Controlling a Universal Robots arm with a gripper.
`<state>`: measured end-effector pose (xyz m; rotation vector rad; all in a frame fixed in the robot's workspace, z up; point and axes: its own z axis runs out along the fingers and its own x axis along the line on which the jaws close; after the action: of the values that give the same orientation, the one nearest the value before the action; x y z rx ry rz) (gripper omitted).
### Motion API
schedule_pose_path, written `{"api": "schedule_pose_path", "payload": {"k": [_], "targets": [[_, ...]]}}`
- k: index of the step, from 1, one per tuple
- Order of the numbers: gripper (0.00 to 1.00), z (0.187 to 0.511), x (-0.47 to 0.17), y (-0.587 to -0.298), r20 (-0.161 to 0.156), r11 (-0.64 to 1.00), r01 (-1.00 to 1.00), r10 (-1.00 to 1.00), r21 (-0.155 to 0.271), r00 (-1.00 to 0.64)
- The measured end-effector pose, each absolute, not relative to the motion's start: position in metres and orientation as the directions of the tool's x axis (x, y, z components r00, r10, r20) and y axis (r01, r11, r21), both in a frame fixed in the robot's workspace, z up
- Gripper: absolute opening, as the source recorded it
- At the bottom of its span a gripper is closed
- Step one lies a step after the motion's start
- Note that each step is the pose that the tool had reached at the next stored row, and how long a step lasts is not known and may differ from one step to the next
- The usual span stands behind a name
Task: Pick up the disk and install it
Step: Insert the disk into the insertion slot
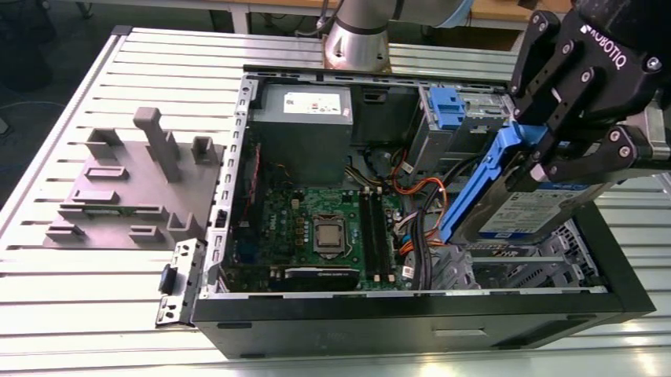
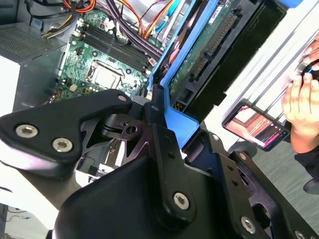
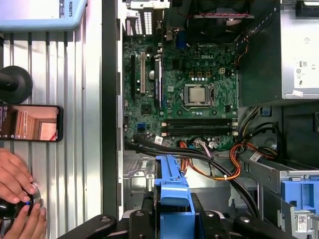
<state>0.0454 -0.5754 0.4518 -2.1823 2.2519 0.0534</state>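
In the exterior view the disk [image 1: 529,214], a silver drive with a white-and-blue label in a bright blue carrier, hangs tilted over the open computer case [image 1: 419,318], above the metal drive cage [image 1: 524,265] on that view's right. My black gripper [image 1: 542,149] is shut on the carrier's upper end. In the second wrist view the gripper [image 2: 159,115] clamps the blue frame, and the disk [image 2: 209,45] shows its green circuit underside. In the first wrist view the blue carrier [image 3: 172,196] sticks out from between the fingers, over the case floor.
Inside the case lie the green motherboard [image 1: 325,228], orange and black cables [image 1: 414,196], a grey power supply [image 1: 304,114] and a small blue clip [image 1: 445,106]. A grey fixture plate [image 1: 126,188] lies on the slatted table. A phone [image 3: 30,123] and a person's hands [image 3: 17,199] are beside the case.
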Motion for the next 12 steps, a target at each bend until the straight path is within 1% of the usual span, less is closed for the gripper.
{"api": "schedule_pose_path", "payload": {"k": [12], "targets": [[0.37, 0.449, 0.058, -0.576, -0.027, 0.031, -0.999, -0.999, 0.021, -0.032]]}}
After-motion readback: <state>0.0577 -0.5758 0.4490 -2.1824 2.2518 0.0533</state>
